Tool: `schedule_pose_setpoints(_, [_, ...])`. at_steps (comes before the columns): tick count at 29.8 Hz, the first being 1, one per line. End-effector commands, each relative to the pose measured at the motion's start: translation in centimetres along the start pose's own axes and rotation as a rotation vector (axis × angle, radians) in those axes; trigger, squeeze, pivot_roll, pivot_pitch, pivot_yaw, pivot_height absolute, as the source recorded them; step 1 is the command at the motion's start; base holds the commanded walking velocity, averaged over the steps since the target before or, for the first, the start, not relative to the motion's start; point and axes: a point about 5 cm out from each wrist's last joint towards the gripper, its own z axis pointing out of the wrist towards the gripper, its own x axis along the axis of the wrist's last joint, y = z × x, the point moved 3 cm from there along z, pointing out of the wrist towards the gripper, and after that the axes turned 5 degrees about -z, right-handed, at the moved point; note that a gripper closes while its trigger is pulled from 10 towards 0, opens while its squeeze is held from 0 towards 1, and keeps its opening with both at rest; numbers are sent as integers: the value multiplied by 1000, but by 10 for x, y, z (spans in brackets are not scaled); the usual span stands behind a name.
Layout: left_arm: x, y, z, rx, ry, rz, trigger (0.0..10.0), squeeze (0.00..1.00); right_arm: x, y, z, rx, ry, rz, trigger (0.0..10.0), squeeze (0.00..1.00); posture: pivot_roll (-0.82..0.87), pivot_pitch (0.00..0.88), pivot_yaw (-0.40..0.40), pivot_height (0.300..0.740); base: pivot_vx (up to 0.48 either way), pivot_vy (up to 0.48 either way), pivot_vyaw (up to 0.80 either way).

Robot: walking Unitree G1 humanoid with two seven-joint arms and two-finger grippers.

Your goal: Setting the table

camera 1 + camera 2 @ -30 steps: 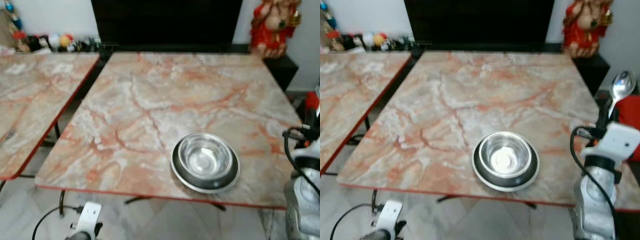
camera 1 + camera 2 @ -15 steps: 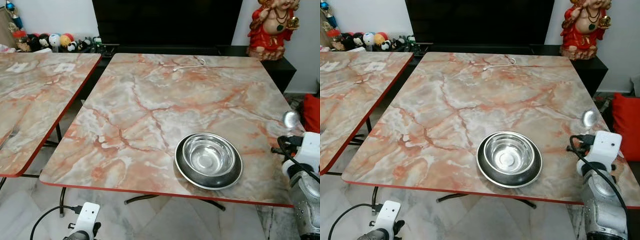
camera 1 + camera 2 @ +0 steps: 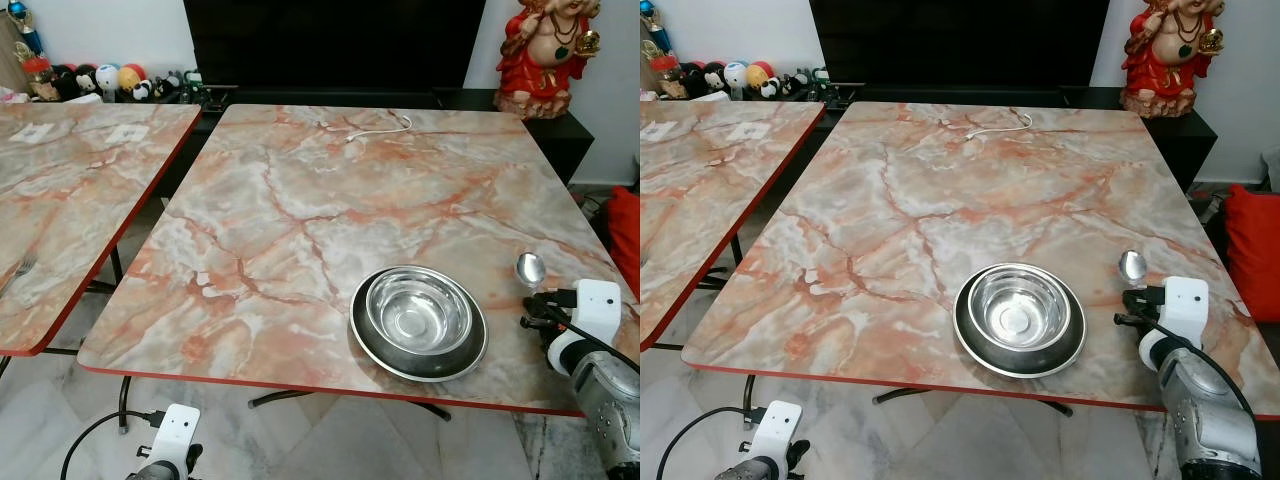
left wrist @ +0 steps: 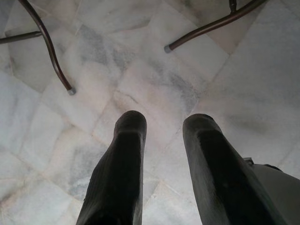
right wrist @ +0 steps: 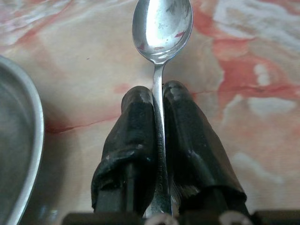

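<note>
My right gripper (image 5: 158, 93) has come down since a second ago, when it held the spoon (image 3: 1132, 264) upright beside the table's right edge; now the spoon's bowl sits low over the marble tabletop (image 3: 330, 210), just to the right of the steel bowl (image 3: 417, 314). Half a second ago the spoon's bowl was higher and further toward the table's right edge. My two black fingers (image 5: 136, 136) are pinched tight on the spoon's thin handle, with the spoon's bowl sticking out past the fingertips. I cannot tell whether the spoon is touching the tabletop. The steel bowl sits inside a wider, darker dish (image 3: 1020, 350) near the table's front edge, and neither has moved. My left gripper (image 4: 161, 122) hangs below the table with its fingers spread apart and nothing between them, above pale marble floor tiles (image 4: 154, 70) and thin metal table legs (image 4: 47, 44). At the far end of the table lies a white cable (image 3: 378, 129). A second marble table (image 3: 70, 190) stands to the left. Behind are a dark cabinet (image 3: 330, 45), a red and gold statue (image 3: 545, 50) at the right, and a row of small toys (image 3: 100, 82) at the left.
</note>
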Motion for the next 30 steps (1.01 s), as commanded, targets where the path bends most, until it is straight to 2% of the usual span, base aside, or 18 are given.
schedule_pose_setpoints(1, [1, 0, 0, -5, -2, 11, 10000, 0, -10, 2, 0, -5, -35, 25, 10000, 0, 12, 0, 9, 740, 0, 0, 0])
schedule_pose_setpoints(4, [1, 0, 0, -6, -1, 11, 10000, 0, -13, -1, 0, 8, -41, 38, 10000, 0, 12, 0, 8, 740, 0, 0, 0])
schedule_pose_setpoints(6, [1, 0, 0, -6, -1, 12, 10000, 0, -20, -6, 1, 23, -72, 0, 10000, 0, 10, 0, 8, 740, 0, 0, 0])
schedule_pose_setpoints(9, [1, 0, 0, -5, 0, 10, 10000, 0, -22, -8, 1, 32, -72, 4, 10000, 0, 15, 0, 5, 740, 0, 0, 0])
schedule_pose_setpoints(16, [1, -1, 0, 1, 1, 4, 10000, 0, -25, -6, 1, 30, -77, 9, 10000, 0, 17, 0, 3, 740, 0, 0, 0])
schedule_pose_setpoints(22, [1, -2, 0, 5, 3, 0, 10000, 0, -27, -18, 3, 76, -84, -30, 10000, 0, 22, 14, 0, 740, 0, 0, 0])
schedule_pose_setpoints(30, [2, -3, 0, 7, 4, -1, 10000, 0, -27, -31, 4, 109, -74, -20, 10000, 0, 22, 21, 0, 740, 0, 0, 0])
